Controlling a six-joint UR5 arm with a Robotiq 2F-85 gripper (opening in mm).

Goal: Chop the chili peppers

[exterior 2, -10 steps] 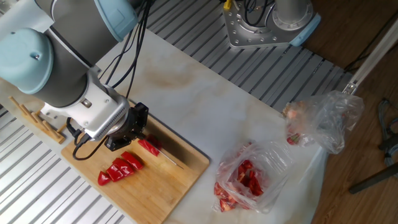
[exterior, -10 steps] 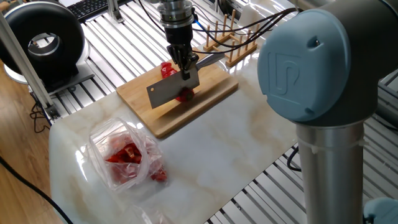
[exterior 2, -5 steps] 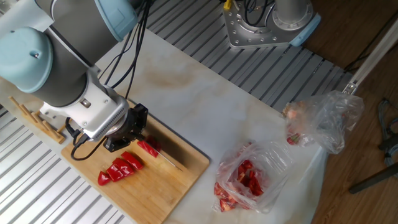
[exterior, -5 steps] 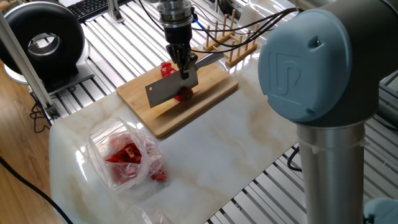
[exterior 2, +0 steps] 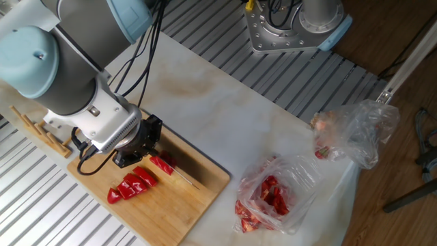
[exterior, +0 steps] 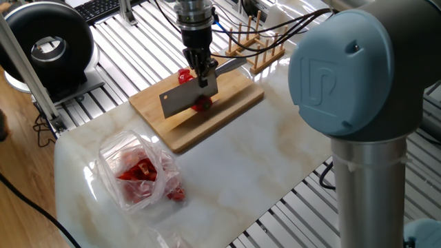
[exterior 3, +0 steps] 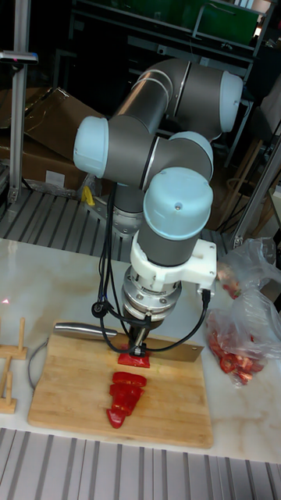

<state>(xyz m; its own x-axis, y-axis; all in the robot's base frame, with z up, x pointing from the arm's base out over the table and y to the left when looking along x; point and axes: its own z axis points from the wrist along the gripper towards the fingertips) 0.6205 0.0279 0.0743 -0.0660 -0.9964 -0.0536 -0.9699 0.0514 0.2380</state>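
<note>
While the gripper (exterior 3: 140,337) stays clamped on the cleaver (exterior: 188,96), its blade sits over a chili piece (exterior 3: 133,360) on the cutting board (exterior 2: 205,184); cut slices (exterior 2: 132,186) lie beside it. Wooden rack (exterior: 251,43) behind, plastic bag of red pieces (exterior: 140,171) well apart.

1. We were in a robotics lab or workshop, not a kitchen: the marble-look slab (exterior: 227,158) lay on a bench of ribbed aluminium rails (exterior: 131,41).
2. Beyond the slab, the robot's bolted metal base (exterior 2: 283,31) stood on the same rails.
3. Behind the slab, we saw dark shelving (exterior 3: 133,31) and cardboard boxes (exterior 3: 39,141).
4. Beside the slab, a keyboard (exterior: 103,8) and a round black device (exterior: 48,48) sat; loose cables (exterior: 21,200) trailed over a wooden floor (exterior: 17,138).
</note>
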